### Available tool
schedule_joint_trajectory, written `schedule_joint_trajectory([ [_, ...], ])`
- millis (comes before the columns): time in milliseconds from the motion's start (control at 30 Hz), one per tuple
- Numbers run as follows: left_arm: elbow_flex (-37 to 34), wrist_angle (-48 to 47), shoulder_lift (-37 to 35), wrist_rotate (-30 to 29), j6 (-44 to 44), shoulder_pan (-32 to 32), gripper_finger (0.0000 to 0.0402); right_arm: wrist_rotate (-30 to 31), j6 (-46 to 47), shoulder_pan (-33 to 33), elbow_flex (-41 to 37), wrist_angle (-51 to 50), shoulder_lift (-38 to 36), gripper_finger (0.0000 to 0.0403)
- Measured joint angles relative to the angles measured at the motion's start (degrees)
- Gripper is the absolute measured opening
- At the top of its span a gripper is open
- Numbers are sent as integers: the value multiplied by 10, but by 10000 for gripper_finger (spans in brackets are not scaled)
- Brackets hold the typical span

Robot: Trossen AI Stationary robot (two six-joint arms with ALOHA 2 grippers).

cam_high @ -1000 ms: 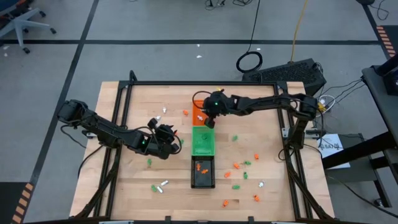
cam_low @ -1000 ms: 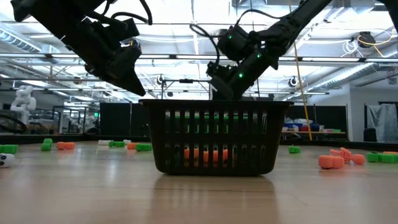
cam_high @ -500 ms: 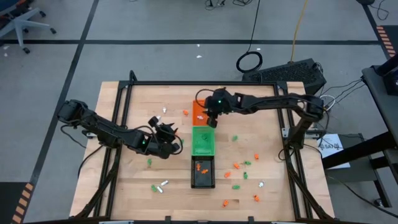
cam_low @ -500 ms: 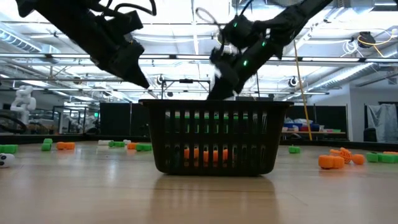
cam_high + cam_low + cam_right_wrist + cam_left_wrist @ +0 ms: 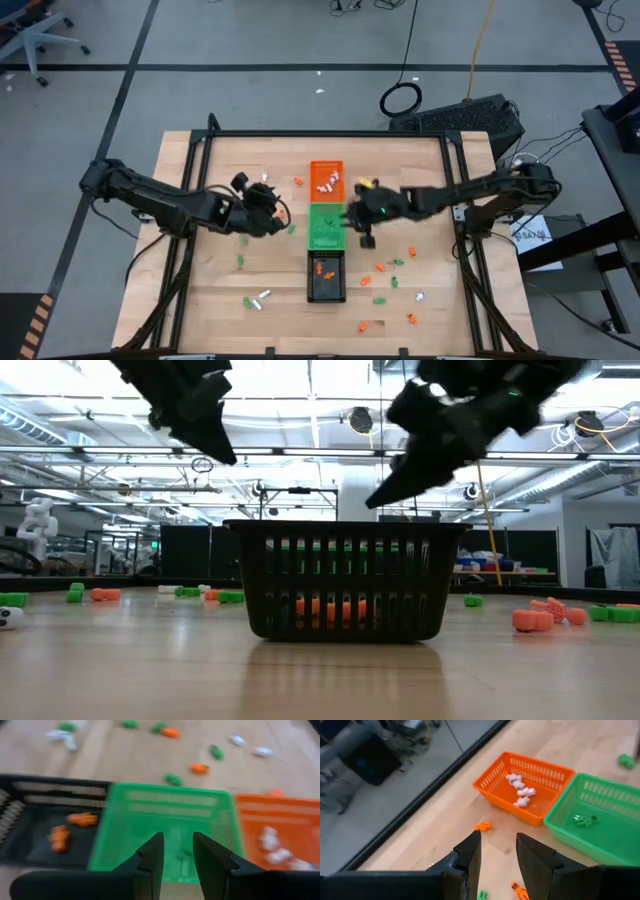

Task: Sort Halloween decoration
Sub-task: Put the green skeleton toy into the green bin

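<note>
Both grippers hang above the table with their fingers parted and nothing between them. Right gripper (image 5: 362, 222) sits just beside the green tray's (image 5: 325, 238) right edge, its arm reaching in from the table's right side; its wrist view looks across that tray, with the black tray (image 5: 30, 827) on one side and the orange tray (image 5: 280, 827) on the other. Left gripper (image 5: 275, 210) hovers over bare wood to the left of the trays, near the orange one.

Halloween decoration (image 5: 385, 270) lies scattered on the table, about equally to the left and right of the trays, with a few pieces near the front edge. White pieces (image 5: 520, 792) rest in the orange tray, one green piece (image 5: 584, 819) in the green tray, and orange pieces (image 5: 70, 827) in the black tray.
</note>
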Motion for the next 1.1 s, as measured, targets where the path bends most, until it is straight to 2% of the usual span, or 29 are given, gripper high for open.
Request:
schedule_joint_trajectory([
  [133, 6, 4, -21, 12, 122, 11, 122, 27, 3, 62, -77, 127, 1, 88],
  [233, 6, 8, -20, 41, 113, 10, 122, 66, 10, 99, -109, 187, 3, 88],
  [533, 1, -3, 26, 127, 113, 11, 122, 122, 3, 161, -122, 200, 3, 88],
  [633, 1, -9, 40, 148, 114, 11, 122, 123, -7, 172, -122, 210, 3, 88],
  [1000, -1, -38, 49, 171, 111, 20, 122, 123, -11, 197, -122, 213, 3, 88],
  [1100, -25, -30, 49, 186, 111, 34, 122, 123, -11, 197, -122, 215, 3, 88],
])
